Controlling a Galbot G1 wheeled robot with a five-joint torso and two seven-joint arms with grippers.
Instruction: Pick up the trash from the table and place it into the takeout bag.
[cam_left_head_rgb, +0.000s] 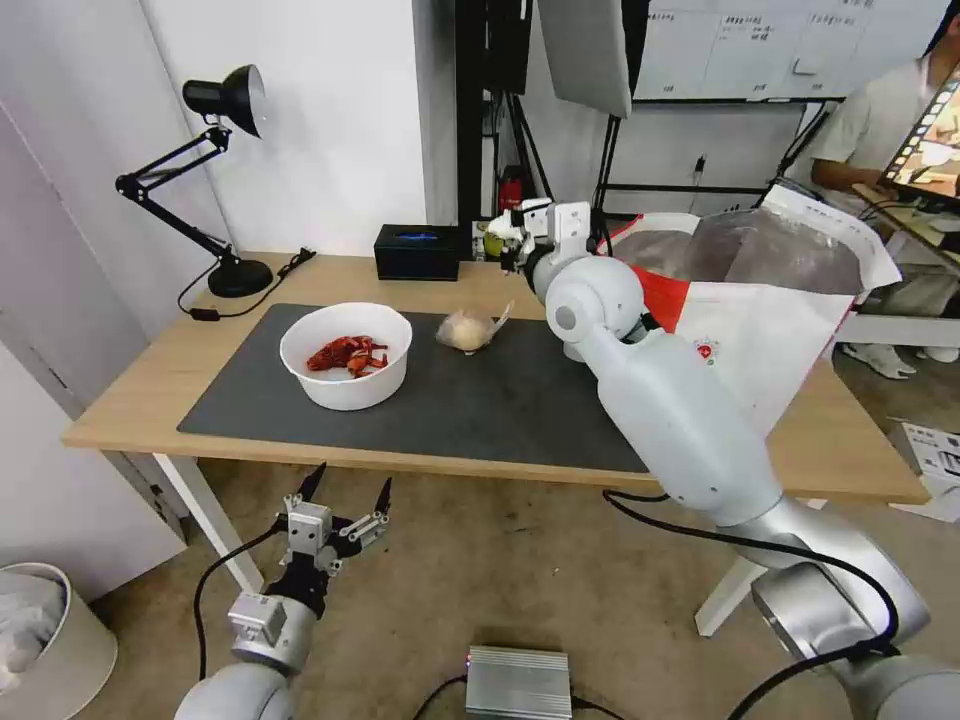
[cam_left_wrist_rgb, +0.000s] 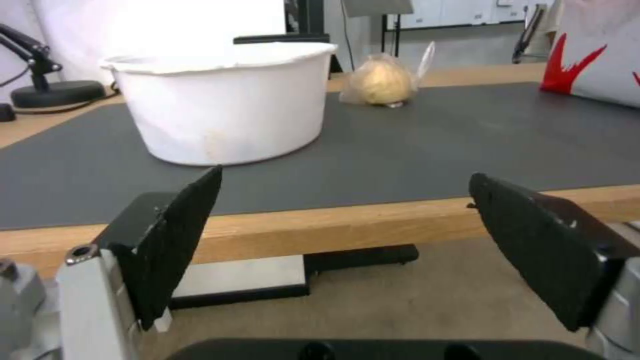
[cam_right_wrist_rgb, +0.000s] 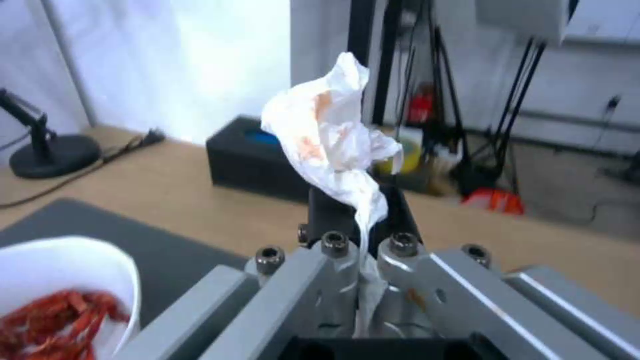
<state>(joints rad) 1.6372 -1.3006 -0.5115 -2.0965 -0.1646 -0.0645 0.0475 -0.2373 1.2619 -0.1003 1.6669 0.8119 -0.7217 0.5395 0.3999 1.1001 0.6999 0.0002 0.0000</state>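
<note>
Down low, left claw (cam_left_head_rgb: 350, 492) hangs wide in front of the bench (cam_left_head_rgb: 140, 395). Right claw (cam_right_wrist_rgb: 360, 220) pinches the tissue (cam_right_wrist_rgb: 330, 137); carry it fully over the takeout bag (cam_left_head_rgb: 770, 330) before releasing.

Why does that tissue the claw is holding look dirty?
The crumpled tissue pinched in the right claw has orange-red stains, so it looks used. The bowl on the table holds red shell scraps. Nothing looks spilled or knocked over.

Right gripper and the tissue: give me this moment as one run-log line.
right gripper: shut on crumpled tissue, raised beside takeout bag | left gripper: open, in front of table edge | bowl, knotted bag: on mat
</note>
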